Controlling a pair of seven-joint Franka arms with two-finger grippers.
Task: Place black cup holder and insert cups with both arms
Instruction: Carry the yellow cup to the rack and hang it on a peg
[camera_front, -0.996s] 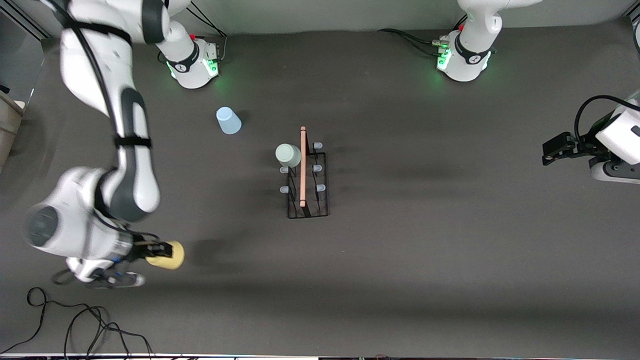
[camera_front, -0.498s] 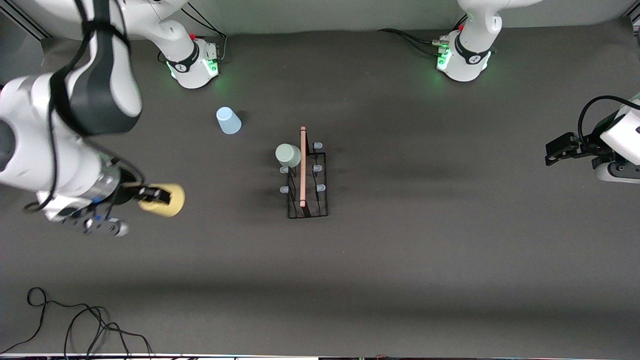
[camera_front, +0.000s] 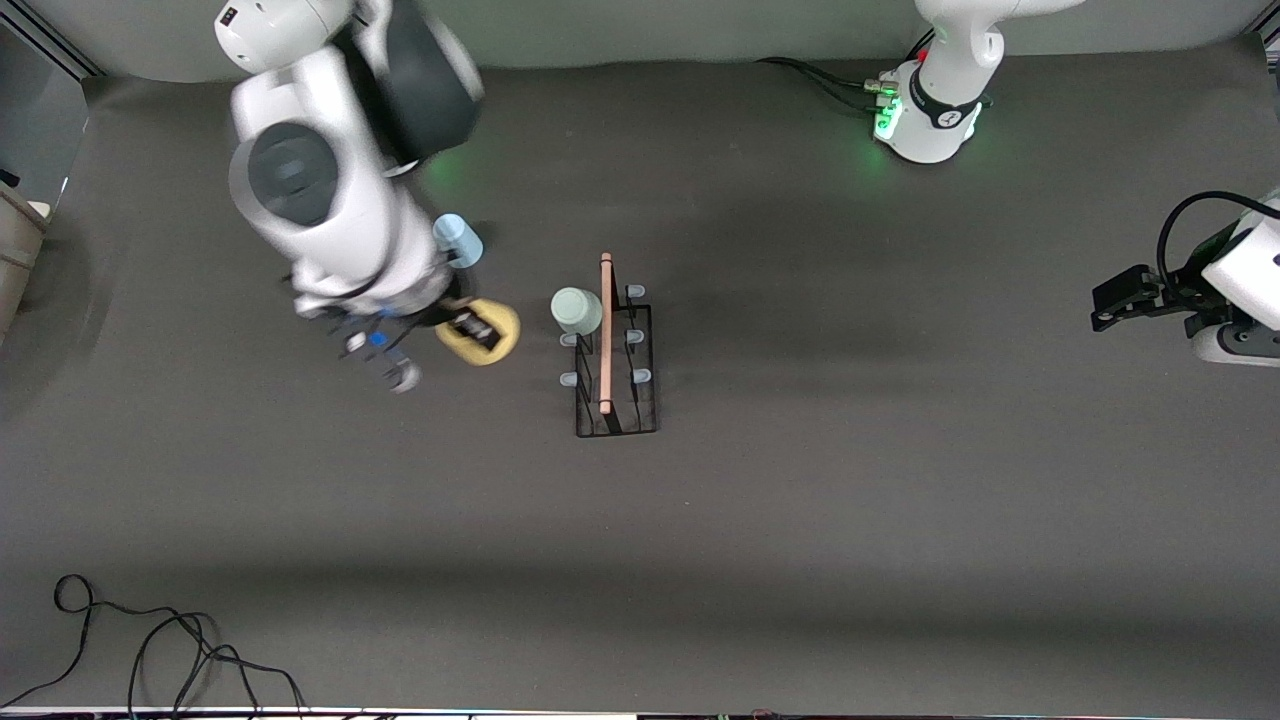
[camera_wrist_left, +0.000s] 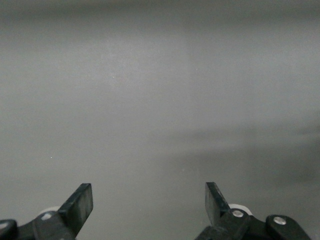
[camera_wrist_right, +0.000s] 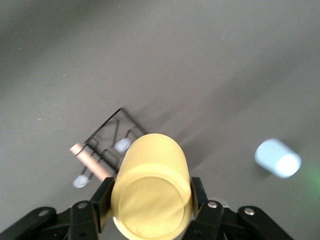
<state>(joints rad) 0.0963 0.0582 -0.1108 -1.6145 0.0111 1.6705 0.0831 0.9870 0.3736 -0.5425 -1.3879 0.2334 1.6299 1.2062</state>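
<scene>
The black cup holder (camera_front: 612, 385) stands mid-table with its wooden rod handle (camera_front: 605, 335) on top. The pale green cup (camera_front: 577, 310) sits upside down on one of its pegs. My right gripper (camera_front: 478, 330) is shut on the yellow cup (camera_front: 490, 333) and holds it in the air beside the holder, on the right arm's side. The right wrist view shows the yellow cup (camera_wrist_right: 152, 187) between the fingers with the holder (camera_wrist_right: 112, 142) below. The light blue cup (camera_front: 458, 241) stands upside down on the table, partly hidden by the right arm. My left gripper (camera_front: 1103, 308) is open and empty; that arm waits at the table's end.
A black cable (camera_front: 150, 645) lies coiled at the table's near edge toward the right arm's end. The left arm's green-lit base (camera_front: 925, 115) stands at the top. The light blue cup also shows in the right wrist view (camera_wrist_right: 277, 158).
My right arm has swung the yellow cup from the near corner of the table up to beside the holder. The left arm has hardly moved.
</scene>
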